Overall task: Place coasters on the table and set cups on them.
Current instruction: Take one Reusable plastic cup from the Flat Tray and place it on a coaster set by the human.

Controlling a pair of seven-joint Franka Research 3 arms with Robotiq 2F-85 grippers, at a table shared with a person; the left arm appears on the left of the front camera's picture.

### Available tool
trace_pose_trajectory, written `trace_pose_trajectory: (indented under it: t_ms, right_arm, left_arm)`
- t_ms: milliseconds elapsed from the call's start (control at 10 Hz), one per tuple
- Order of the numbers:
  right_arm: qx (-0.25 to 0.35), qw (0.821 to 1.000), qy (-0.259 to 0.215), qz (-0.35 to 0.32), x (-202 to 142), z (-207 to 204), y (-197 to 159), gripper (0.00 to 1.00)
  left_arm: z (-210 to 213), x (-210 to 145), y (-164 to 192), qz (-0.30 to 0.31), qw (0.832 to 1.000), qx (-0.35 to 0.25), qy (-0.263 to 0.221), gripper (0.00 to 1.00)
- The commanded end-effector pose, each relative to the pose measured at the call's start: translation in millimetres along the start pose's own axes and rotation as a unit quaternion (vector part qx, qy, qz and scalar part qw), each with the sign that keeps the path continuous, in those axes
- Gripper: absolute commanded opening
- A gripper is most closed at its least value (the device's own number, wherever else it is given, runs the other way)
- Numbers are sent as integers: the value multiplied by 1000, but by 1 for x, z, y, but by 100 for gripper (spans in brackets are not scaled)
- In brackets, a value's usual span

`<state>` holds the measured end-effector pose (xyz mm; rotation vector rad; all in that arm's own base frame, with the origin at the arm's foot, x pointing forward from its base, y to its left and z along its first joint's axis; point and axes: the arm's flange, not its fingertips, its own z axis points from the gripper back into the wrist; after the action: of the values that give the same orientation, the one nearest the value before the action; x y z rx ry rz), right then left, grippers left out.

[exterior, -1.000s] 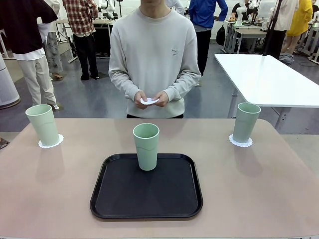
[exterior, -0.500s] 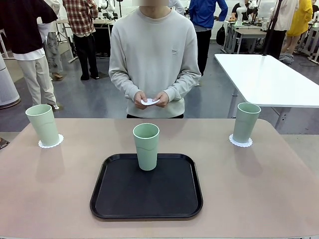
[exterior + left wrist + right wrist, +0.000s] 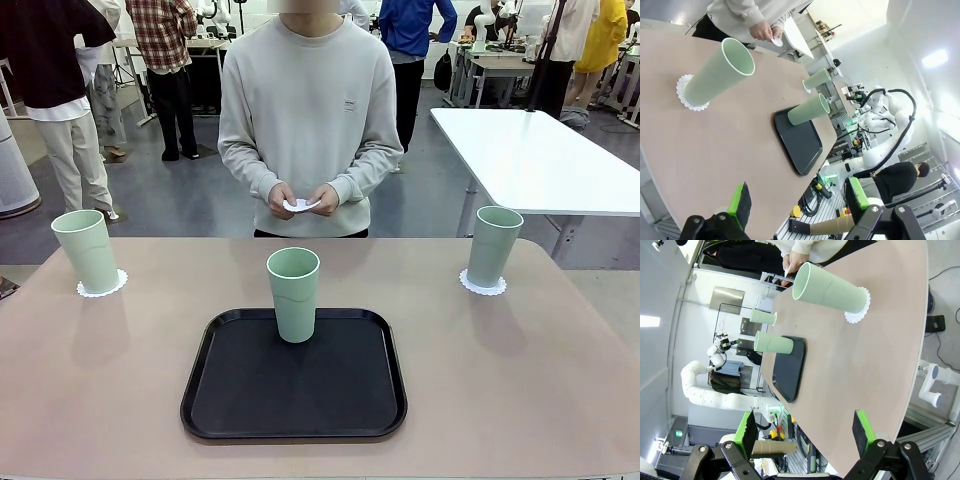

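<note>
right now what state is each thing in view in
left cup: upright on left coaster
right cup: upright on right coaster
middle cup: upright on black tray, no coaster
third coaster: held by the person
left gripper: open, empty
right gripper: open, empty

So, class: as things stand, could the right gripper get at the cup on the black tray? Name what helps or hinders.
Probably yes: the right gripper is open and empty, the cup stands alone on the tray, and only bare table lies between them.
</note>
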<state>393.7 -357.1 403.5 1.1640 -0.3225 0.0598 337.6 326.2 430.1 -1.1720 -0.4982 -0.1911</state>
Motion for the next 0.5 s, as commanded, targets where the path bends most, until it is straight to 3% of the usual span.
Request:
trace_pose_trajectory:
  t_ms: [0, 400]
  right_arm:
    - [3, 1000, 3, 2, 0, 1, 2, 100]
    - [3, 1000, 3, 2, 0, 1, 2, 100]
  left_arm:
    - [1, -1, -1, 1, 1000, -7, 1, 100]
    - [1, -1, -1, 1, 1000, -7, 1, 100]
